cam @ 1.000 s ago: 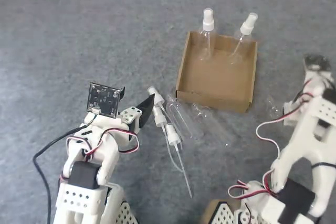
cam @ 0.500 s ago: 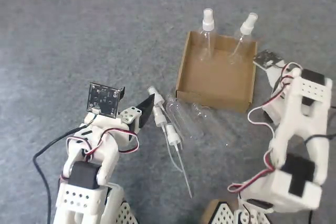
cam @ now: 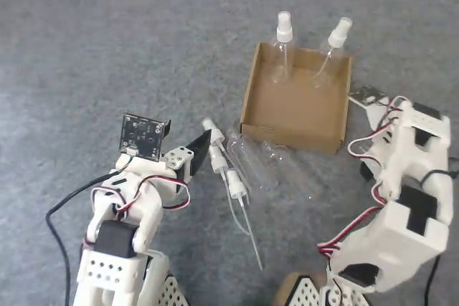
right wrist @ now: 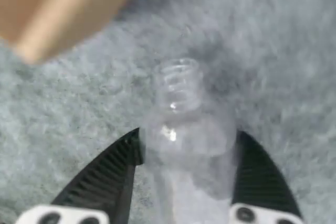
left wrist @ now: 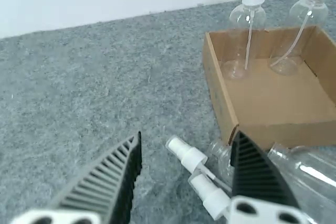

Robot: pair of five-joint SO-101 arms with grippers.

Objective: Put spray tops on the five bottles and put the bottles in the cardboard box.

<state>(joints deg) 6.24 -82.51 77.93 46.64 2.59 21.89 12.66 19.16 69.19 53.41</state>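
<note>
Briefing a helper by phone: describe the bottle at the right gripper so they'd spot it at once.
Find the cardboard box; just off its corner, on the grey carpet, a clear bottle lies between the open fingers of the right gripper. Unlike the two capped bottles in the box, its threaded neck is bare.

A cardboard box (cam: 294, 109) holds two capped spray bottles (cam: 285, 51) upright along its far wall, while three loose spray tops (cam: 218, 160) and clear bottles (cam: 247, 159) lie on grey carpet (cam: 107, 55) beside its near corner, between the left arm (cam: 133, 206) and right arm (cam: 409, 198).
</note>
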